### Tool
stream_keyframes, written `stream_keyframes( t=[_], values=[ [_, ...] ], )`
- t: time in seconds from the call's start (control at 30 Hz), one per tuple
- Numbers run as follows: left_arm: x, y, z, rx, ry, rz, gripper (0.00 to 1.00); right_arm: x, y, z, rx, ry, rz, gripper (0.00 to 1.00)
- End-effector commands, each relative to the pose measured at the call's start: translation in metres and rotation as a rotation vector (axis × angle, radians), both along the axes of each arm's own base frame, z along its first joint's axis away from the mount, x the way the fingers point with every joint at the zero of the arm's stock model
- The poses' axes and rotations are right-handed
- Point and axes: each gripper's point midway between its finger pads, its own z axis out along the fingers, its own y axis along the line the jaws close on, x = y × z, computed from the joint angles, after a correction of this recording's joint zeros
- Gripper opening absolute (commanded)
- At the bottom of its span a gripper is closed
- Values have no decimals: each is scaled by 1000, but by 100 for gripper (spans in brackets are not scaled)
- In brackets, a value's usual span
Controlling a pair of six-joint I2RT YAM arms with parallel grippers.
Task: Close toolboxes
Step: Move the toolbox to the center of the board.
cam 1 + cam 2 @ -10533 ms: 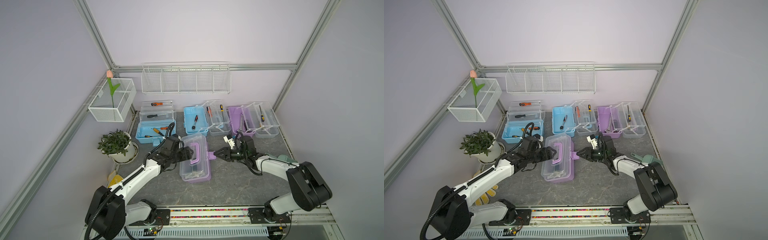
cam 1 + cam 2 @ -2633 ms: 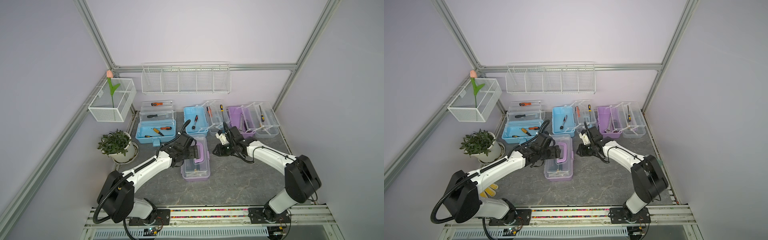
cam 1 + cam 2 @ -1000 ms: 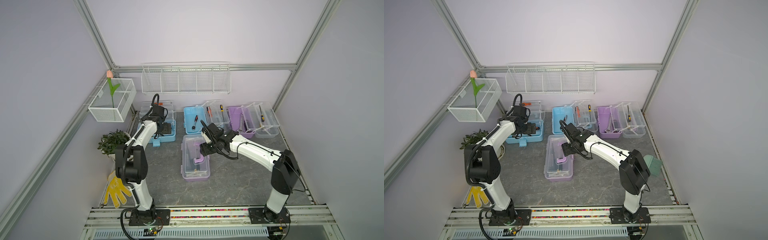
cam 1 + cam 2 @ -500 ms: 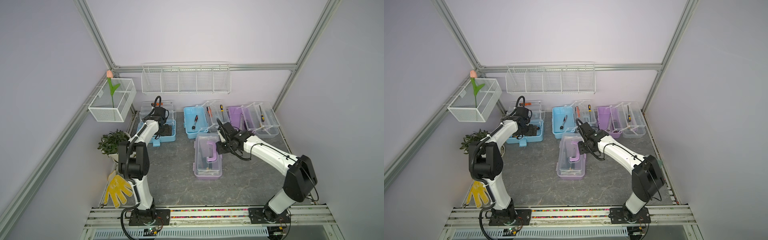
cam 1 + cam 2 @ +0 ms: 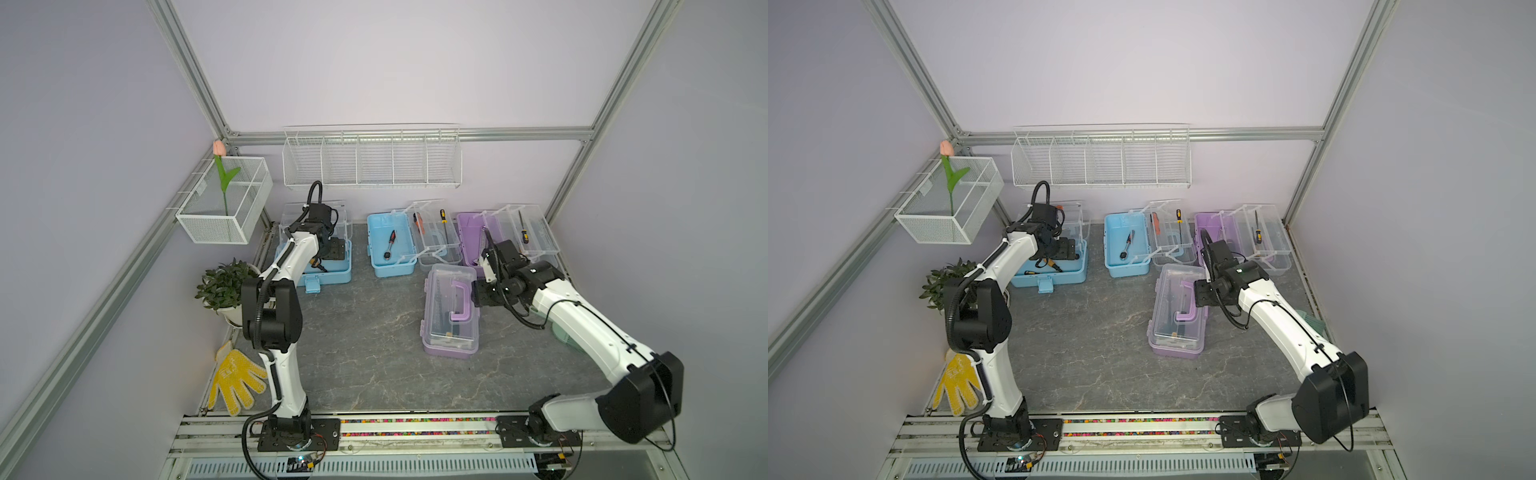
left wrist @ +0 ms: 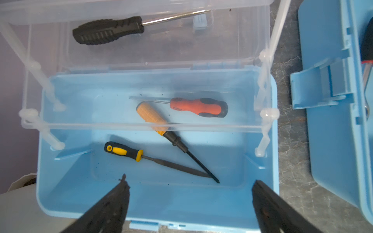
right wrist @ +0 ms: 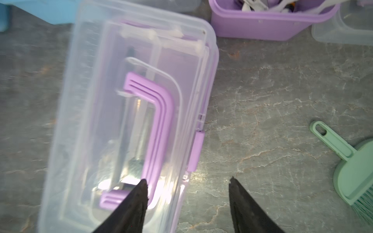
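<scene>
Left tool (image 6: pixel 189 180), jaws spread and empty, hangs over the light-blue toolbox (image 6: pixel 161 203), which gapes at the back-left corner of the bench (image 5: pixel 365 340) with screwdrivers (image 6: pixel 198 105) inside. Right tool (image 7: pixel 188 180), likewise parted and gripping nothing, hovers at the latch (image 7: pixel 195 151) side of the purple toolbox (image 5: pixel 449 353) mid-bench, the only one with its clear lid (image 7: pixel 90 100) down. Along the back, the second light-blue toolbox (image 5: pixel 395 271) and second purple toolbox (image 5: pixel 466 217) gape too: one closed, three apparently left.
</scene>
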Motion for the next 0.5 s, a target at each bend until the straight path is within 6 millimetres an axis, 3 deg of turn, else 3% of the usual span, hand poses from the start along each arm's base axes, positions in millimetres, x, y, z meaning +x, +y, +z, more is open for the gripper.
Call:
stream_keyframes(
  t=[0.0, 0.2, 0.37, 0.47],
  values=[
    [-8, -22, -15, -63, 65, -73, 93, -19, 13, 9, 97, 4, 78, 67],
    [-42, -63, -40, -107, 144, -183, 89, -25, 18, 9, 146, 9, 95, 67],
    [-74, -85, -66, -128, 217, -225, 88, -27, 16, 9, 146, 6, 96, 67],
    [-90, -100, -70, -171, 243, -250, 86, -29, 15, 7, 147, 11, 96, 67]
  ],
)
